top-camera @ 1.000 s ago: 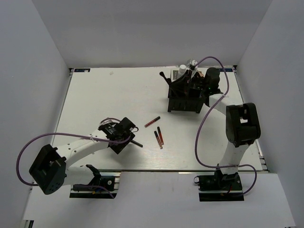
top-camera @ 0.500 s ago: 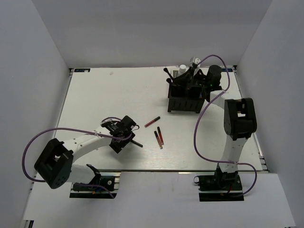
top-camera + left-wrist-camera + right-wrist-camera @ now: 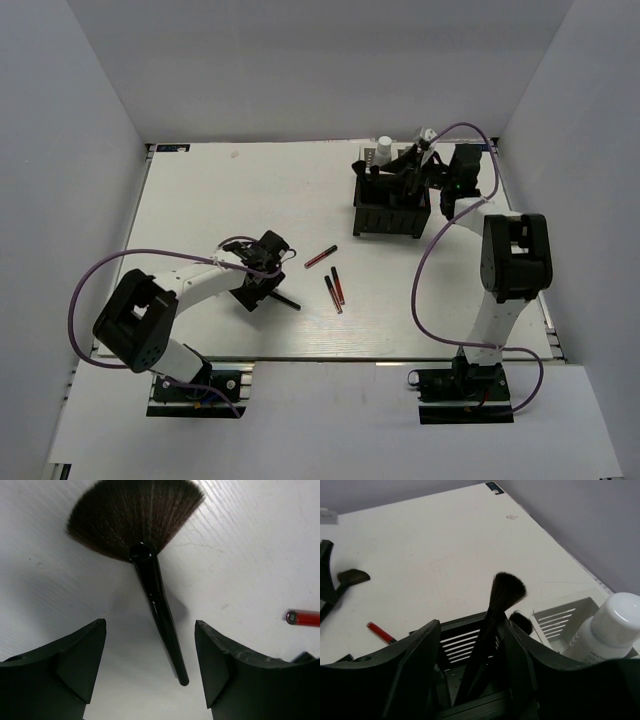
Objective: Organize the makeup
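Here, black box (image 3: pixel 462 630) holding standing brush (image 3: pixel 494 612), right jaws open around it, left jaws open.

1. Table (image 3: pixel 220 200): white, with plain grey panels (image 3: pixel 300 60) on three sides.
2. Box (image 3: pixel 390 224): black, standing near the table's far right corner.
3. Bin (image 3: pixel 555 620): white, slatted, just beside the box.

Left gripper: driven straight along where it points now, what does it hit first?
Most likely the fan brush: its black handle lies on the white table, right between the open fingers of the left gripper. Depth is unclear; the fingertips may reach the table beside it just as soon.
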Controlling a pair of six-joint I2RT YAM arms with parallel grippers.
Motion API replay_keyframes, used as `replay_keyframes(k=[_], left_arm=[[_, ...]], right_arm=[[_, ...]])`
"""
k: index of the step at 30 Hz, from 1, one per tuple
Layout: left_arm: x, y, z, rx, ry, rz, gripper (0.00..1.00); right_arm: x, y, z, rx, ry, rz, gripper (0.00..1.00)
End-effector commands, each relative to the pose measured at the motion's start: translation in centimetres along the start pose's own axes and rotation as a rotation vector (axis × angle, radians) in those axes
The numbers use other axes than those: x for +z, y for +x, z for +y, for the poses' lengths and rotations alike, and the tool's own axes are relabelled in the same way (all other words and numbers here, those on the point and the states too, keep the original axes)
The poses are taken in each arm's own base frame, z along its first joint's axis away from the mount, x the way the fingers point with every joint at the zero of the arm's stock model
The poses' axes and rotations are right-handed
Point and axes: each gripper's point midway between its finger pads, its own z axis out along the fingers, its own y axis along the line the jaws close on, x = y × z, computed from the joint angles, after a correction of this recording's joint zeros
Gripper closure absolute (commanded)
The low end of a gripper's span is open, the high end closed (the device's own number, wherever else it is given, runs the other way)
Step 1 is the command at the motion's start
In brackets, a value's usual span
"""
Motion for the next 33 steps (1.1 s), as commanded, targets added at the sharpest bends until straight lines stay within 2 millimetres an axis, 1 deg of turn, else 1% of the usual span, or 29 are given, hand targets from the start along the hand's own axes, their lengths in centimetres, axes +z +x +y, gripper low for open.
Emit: replay_keyframes(k=[1, 2, 3, 4, 5, 6, 7, 8, 10, 11, 12, 13, 14, 16, 17, 18, 19, 20, 22, 23, 25, 26, 27, 28, 29, 30, 31, 32, 33], left_arm=[[0.0, -0.7, -0.2, -0.007, -0.016, 0.002, 0.2], [0.2, -0.8, 0.1, -0.012, -0.028, 0.006, 0.22], [0.3, -0.7, 0.2, -0.011, -0.032, 0.008, 0.27], [0.6, -0.8, 0.6, -0.018, -0.043, 0.009, 0.28], [0.9, -1.1, 0.4, -0.024, -0.036, 0.01, 0.3], [1.1, -0.9, 0.4, -0.02, -0.034, 0.019, 0.33], [1.5, -1.0, 0.3, -0.027, -0.036, 0.021, 0.33], [1.7, -1.2, 0.3, -0.029, -0.041, 0.029, 0.33], [2.4, -0.9, 0.4, -0.014, -0.067, 0.049, 0.39], [2.5, -1.0, 0.1, -0.006, -0.074, 0.057, 0.43], [2.7, -0.6, -0.1, 0.004, -0.079, 0.082, 0.54], [2.9, -0.6, 0.0, 0.018, -0.088, 0.096, 0.59], [3.2, 0.1, 0.0, 0.027, -0.099, 0.126, 0.63], [3.6, 0.2, 0.1, 0.039, -0.096, 0.144, 0.74], [3.7, 0.4, 0.4, 0.047, -0.103, 0.151, 0.78], [3.7, 0.5, 0.3, 0.049, -0.1, 0.156, 0.82], [3.6, 0.2, 0.4, 0.054, -0.1, 0.152, 0.89], [3.5, -0.1, 0.2, 0.063, -0.089, 0.145, 0.92], [2.3, -1.3, -1.5, 0.117, -0.023, 0.11, 1.0], [0.3, -2.1, -4.8, 0.166, 0.085, 0.077, 1.0], [-2.6, -3.7, -9.0, 0.3, 0.239, 0.007, 1.0], [-4.2, -4.4, -11.0, 0.329, 0.314, -0.015, 1.0], [-7.6, -5.7, -14.3, 0.351, 0.444, -0.069, 1.0], [-9.6, -6.7, -16.5, 0.4, 0.535, -0.132, 1.0], [-11.3, -7.5, -18.0, 0.414, 0.602, -0.172, 1.0], [-14.2, -9.1, -20.6, 0.432, 0.713, -0.252, 1.0], [-15.6, -9.4, -22.0, 0.449, 0.78, -0.275, 1.0], [-16.6, -9.8, -23.2, 0.466, 0.829, -0.301, 1.0], [-18.3, -10.5, -25.0, 0.484, 0.907, -0.358, 1.0]], right_arm=[[-1.6, -4.7, 1.9, -0.086, -0.013, -0.068, 0.4], [-2.2, -5.0, 2.1, -0.089, -0.009, -0.074, 0.4], [-2.6, -6.3, 3.1, -0.126, -0.02, -0.09, 0.4], [-3.0, -5.7, 3.9, -0.104, -0.02, -0.086, 0.4], [-3.5, -5.8, 4.3, -0.111, -0.019, -0.086, 0.4], [-3.9, -6.8, 5.3, -0.146, -0.027, -0.095, 0.4], [-4.2, -6.1, 6.1, -0.143, -0.025, -0.088, 0.4], [-4.7, -7.0, 6.9, -0.173, -0.027, -0.093, 0.4], [-5.6, -6.0, 7.9, -0.161, -0.021, -0.078, 0.4], [-5.8, -5.9, 8.4, -0.161, -0.023, -0.076, 0.4], [-6.0, -6.5, 9.4, -0.179, -0.032, -0.079, 0.4], [-7.2, -5.8, 9.3, -0.161, -0.005, -0.07, 0.4], [-7.5, -6.3, 10.0, -0.184, -0.007, -0.073, 0.4], [-8.1, -6.1, 10.6, -0.177, -0.004, -0.069, 0.4], [-8.4, -6.1, 11.4, -0.181, -0.009, -0.068, 0.4], [-8.7, -6.1, 11.5, -0.179, 0.002, -0.068, 0.4], [-8.9, -6.0, 11.8, -0.177, 0.004, -0.066, 0.4], [-9.3, -5.9, 12.4, -0.181, 0.008, -0.066, 0.4], [-9.7, -6.4, 12.9, -0.203, 0.014, -0.07, 0.4], [-9.9, -6.8, 13.6, -0.217, 0.019, -0.073, 0.4], [-10.2, -7.3, 13.7, -0.215, 0.039, -0.071, 0.41], [-10.4, -7.6, 13.3, -0.167, 0.084, -0.058, 0.43], [-10.5, -7.4, 12.7, -0.18, 0.118, -0.042, 0.52], [-10.6, -7.2, 12.3, -0.165, 0.146, -0.026, 0.59], [-10.8, -6.6, 11.9, -0.132, 0.184, -0.008, 0.7], [-11.0, -5.9, 11.9, -0.13, 0.197, 0.0, 0.99], [-11.3, -5.9, 11.5, -0.139, 0.239, 0.005, 1.0], [-11.5, -5.2, 11.5, -0.111, 0.265, 0.022, 1.0], [-11.9, -4.5, 11.4, -0.112, 0.289, 0.03, 1.0]])
